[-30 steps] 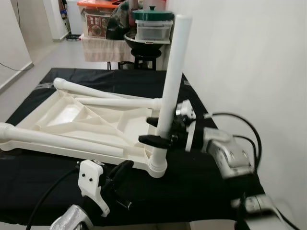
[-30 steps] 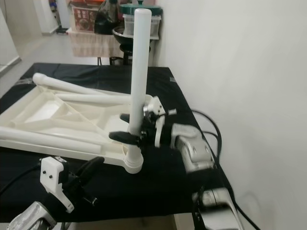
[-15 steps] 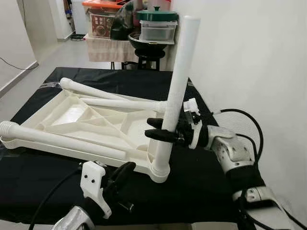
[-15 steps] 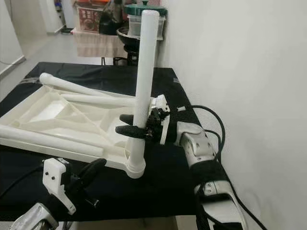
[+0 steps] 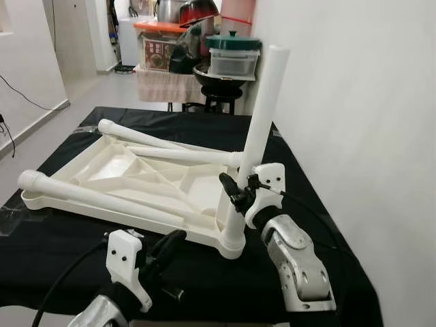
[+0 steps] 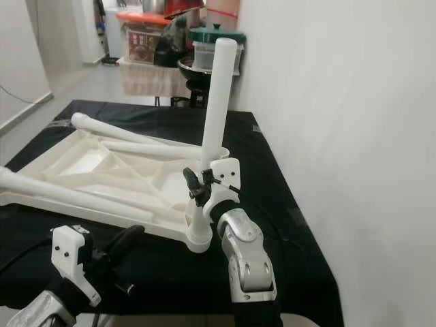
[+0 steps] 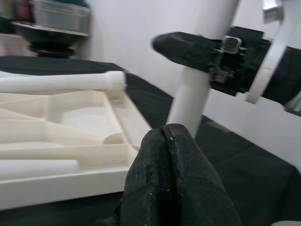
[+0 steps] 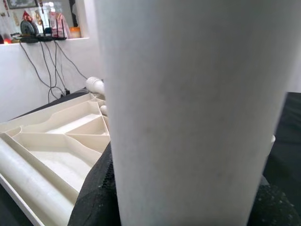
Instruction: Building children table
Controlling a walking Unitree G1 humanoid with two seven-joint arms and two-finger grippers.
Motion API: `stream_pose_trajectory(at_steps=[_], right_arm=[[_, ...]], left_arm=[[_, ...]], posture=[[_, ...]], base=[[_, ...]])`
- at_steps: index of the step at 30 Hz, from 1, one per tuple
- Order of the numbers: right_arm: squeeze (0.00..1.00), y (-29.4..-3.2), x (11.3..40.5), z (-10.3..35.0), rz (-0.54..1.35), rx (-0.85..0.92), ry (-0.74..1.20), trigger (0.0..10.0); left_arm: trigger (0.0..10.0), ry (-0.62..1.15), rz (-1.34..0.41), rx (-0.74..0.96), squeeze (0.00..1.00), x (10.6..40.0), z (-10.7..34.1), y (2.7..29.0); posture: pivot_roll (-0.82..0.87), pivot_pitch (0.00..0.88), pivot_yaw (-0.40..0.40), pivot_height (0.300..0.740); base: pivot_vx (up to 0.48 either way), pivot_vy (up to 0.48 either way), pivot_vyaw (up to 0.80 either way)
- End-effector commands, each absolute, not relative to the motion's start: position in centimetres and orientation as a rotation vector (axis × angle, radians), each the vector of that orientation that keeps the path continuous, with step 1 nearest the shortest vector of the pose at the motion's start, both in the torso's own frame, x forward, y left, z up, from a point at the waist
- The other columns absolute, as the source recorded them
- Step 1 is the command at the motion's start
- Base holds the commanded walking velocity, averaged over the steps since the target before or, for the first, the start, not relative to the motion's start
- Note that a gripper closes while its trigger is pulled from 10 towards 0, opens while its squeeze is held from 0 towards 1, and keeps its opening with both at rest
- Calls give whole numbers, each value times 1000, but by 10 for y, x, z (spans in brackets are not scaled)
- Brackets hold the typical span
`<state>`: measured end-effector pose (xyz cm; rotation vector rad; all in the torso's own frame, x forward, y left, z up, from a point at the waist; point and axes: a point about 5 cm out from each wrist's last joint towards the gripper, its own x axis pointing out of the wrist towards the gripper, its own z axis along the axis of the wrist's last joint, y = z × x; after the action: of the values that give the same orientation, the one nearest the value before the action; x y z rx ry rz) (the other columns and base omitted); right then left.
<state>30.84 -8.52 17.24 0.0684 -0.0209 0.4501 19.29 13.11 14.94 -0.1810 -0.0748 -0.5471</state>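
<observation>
R gripper [image 5: 238, 194] clamped on upright leg [image 5: 262, 116] low down, just above corner socket [image 5: 234, 242] of inverted tabletop [image 5: 116, 174], prob. to twist leg into socket. L gripper [image 5: 167, 246] fingers pressed together, empty, near that corner. Spare legs [image 5: 88, 197] lie across tray.

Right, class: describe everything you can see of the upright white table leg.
The upright table leg is a smooth, round, cream-white tube that looks like plastic. It stands, leaning slightly, in the ringed corner socket of the upturned tabletop, which lies on a black cloth. The right gripper is clamped around its lower part; its top end is free.
</observation>
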Motion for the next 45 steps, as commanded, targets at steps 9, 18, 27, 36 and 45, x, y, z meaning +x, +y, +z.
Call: stream_pose_trajectory(at_steps=[9,18,27,36,45], right_arm=[[1000,-71,301,171,895,162,62,10000],[0,-110,326,193,1187,-1,48,10000],[0,-135,351,215,1246,-57,63,4275],[0,-140,337,192,1115,-19,100,0],[0,-114,320,167,925,115,154,0]], left_arm=[[10000,-123,-515,-97,0,193,153,132],[10000,-212,-388,85,0,192,160,138],[10000,-234,-427,142,0,185,155,126],[10000,-167,-529,-19,0,175,146,122],[10000,-131,-626,-108,0,168,143,119]], posture=[[26,0,-98,740],[41,0,-115,740],[34,0,-102,740],[19,0,-92,740],[16,0,-91,740]], base=[[0,0,0],[0,0,0],[0,0,0],[0,0,0],[0,0,0]])
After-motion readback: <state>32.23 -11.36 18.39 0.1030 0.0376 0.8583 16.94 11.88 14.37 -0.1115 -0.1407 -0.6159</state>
